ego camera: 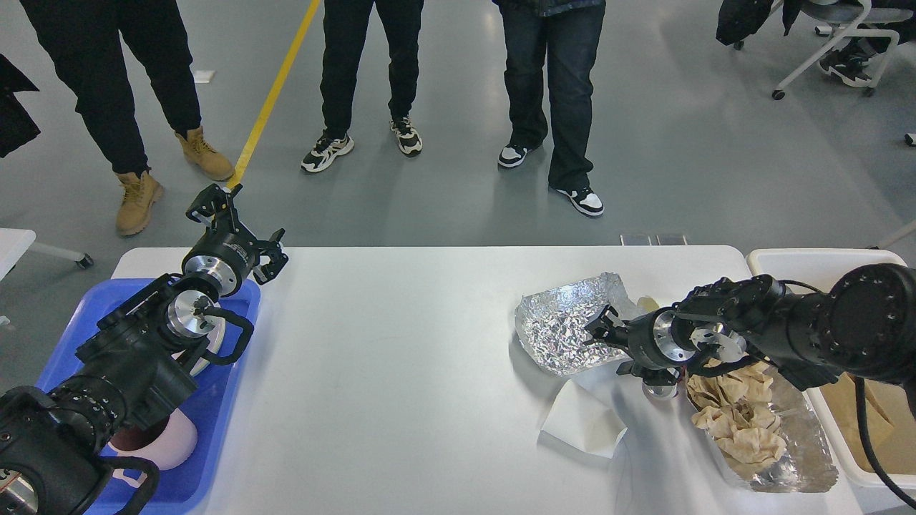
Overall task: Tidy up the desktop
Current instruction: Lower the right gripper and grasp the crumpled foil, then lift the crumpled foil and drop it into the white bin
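1. The desk (pixel 401 372), a wide white top, carries litter only at its right end; the middle is bare.
2. The right end effector (pixel 608 336) lies low over that litter, pointing leftward, at the near right edge of the crumpled foil tray (pixel 565 325). Its fingers look wide apart, but they are too dark to say whether they grip anything.
3. A small can (pixel 658 390) sits just below its wrist; a white paper box (pixel 583 422) lies nearer the front edge; a second foil tray of brown paper (pixel 744 422) is behind it to the right.
4. The cream bin (pixel 787 261) stands at the right edge, close to this arm.
5. The left end effector (pixel 240 229), fingers spread wide and empty, hangs over the blue tray (pixel 215 429), well apart from the litter.
6. Judgement: the right arm is the nearer; open room lies leftward.
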Robot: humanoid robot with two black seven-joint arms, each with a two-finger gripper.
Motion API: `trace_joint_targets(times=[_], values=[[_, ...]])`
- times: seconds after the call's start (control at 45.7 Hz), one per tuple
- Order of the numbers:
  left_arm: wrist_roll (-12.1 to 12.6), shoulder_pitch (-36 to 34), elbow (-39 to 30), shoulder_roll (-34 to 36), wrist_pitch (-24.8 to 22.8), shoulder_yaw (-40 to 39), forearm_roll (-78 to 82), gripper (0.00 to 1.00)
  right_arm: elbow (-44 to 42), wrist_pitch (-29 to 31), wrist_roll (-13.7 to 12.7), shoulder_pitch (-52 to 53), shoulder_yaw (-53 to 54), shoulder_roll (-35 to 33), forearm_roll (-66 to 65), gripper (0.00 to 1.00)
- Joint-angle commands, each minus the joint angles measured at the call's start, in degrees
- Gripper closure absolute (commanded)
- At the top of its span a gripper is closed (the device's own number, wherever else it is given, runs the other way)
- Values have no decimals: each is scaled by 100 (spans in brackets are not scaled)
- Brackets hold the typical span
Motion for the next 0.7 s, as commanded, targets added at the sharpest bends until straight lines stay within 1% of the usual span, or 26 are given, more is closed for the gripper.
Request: trace_joint_targets(times=[0.0, 0.153, 0.197, 0.241, 0.285, 0.394, 0.438, 0.46, 0.525, 0.613, 0.679], values=[[0, 0, 0, 0, 0, 0, 7, 3, -32, -99, -12, -135, 98, 73, 5, 28], [0, 0, 0, 0, 0, 0, -2, 3, -41, -327, -12, -232, 115, 108, 14, 28], [0, 0, 0, 0, 0, 0, -1, 3, -41, -450, -12, -258, 150, 108, 31, 30], [0, 0, 0, 0, 0, 0, -1, 3, -41, -564, -21, -285, 194, 108, 14, 39], [0, 0, 0, 0, 0, 0, 7, 3, -41, -582, -47, -311, 212, 108, 14, 51], [0, 0, 0, 0, 0, 0, 7, 3, -41, -600, -258, -320, 212, 143, 14, 74], [0, 0, 0, 0, 0, 0, 7, 3, -41, -600, -302, -320, 221, 152, 14, 77], [0, 0, 0, 0, 0, 0, -1, 3, -41, -600, -303, -320, 221, 152, 14, 77], [0, 0, 0, 0, 0, 0, -2, 3, -32, -600, -311, -329, 230, 169, 14, 84], [0, 0, 0, 0, 0, 0, -2, 3, -41, -600, -303, -355, 247, 222, 14, 89], [0, 0, 0, 0, 0, 0, 7, 3, -41, -600, -303, -364, 274, 231, 14, 99]])
